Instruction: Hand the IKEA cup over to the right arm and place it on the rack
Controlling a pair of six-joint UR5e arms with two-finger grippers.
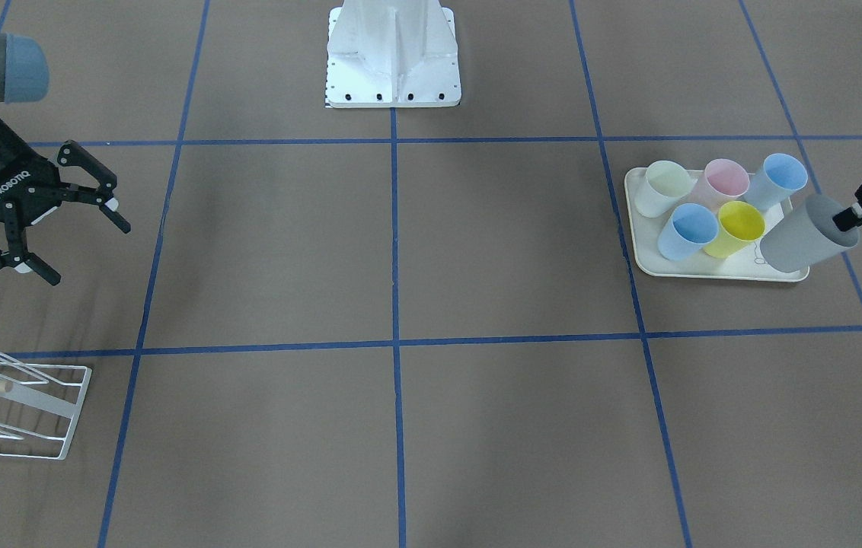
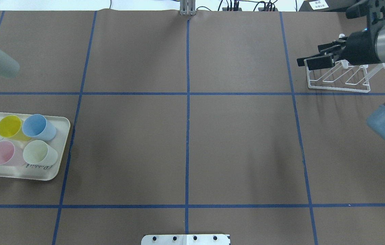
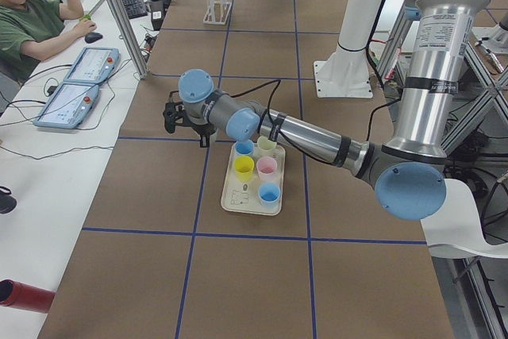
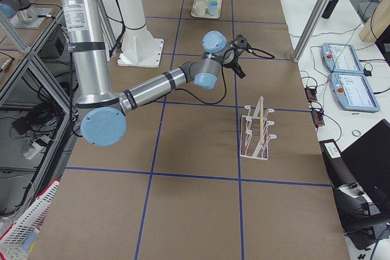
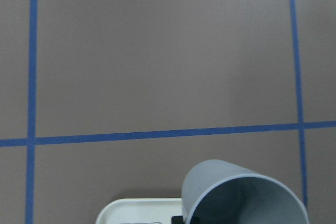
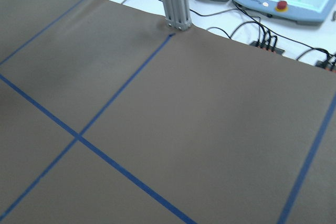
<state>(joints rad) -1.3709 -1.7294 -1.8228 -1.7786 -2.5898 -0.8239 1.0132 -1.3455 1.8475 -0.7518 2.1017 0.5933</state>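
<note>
You are looking at a cream tray (image 1: 705, 272) sitting on the brown table (image 1: 507, 243), which blue tape lines (image 1: 394, 228) are crossing. Five cups are standing upright in it: a yellow cup (image 1: 739, 226), pink cup (image 1: 726, 181), pale green cup (image 1: 665, 186), blue cup (image 1: 688, 230) and second blue cup (image 1: 780, 176). A person (image 3: 32, 25) is sitting beside two pendants (image 3: 75, 105).

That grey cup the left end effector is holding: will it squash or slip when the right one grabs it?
Probably light and fairly stiff: the grey cup hangs tilted from a rim pinch by the left end effector, undeformed. Its smooth tapered wall may slip in the open right end effector.
</note>
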